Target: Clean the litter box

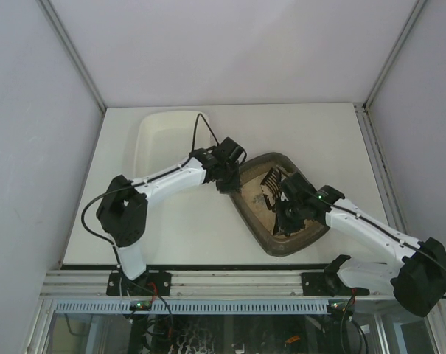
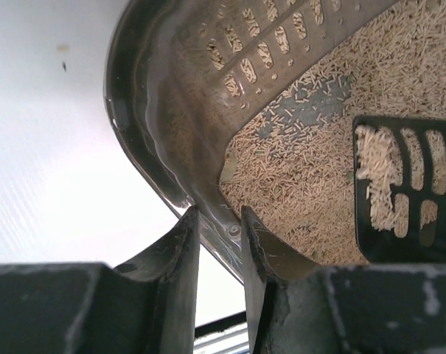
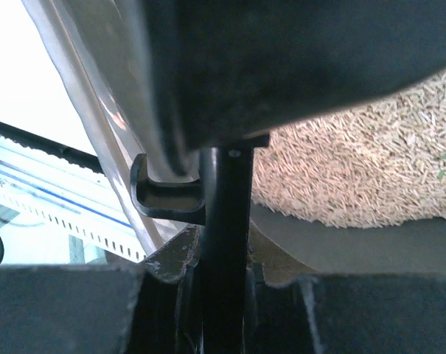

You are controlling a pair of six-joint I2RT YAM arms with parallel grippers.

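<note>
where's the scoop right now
In the top view the scoop is inside the litter box, right of table centre. Its slotted head points toward the box's far end and its handle is clamped in the right fingers.

Glossy plastic litter box [image 2: 145, 110]; coarse pellet litter [image 2: 296, 169]; matt black plastic scoop [image 2: 407, 184].

A pale worktop [image 1: 186, 236] is boxed in by plain grey-lavender panels: a back wall [image 1: 230, 44], a left wall [image 1: 23, 147] and a right wall [image 1: 422, 147]. An aluminium rail [image 1: 230, 280] and a white slotted duct [image 1: 208, 306] run along the near edge. The light is soft and even.
</note>
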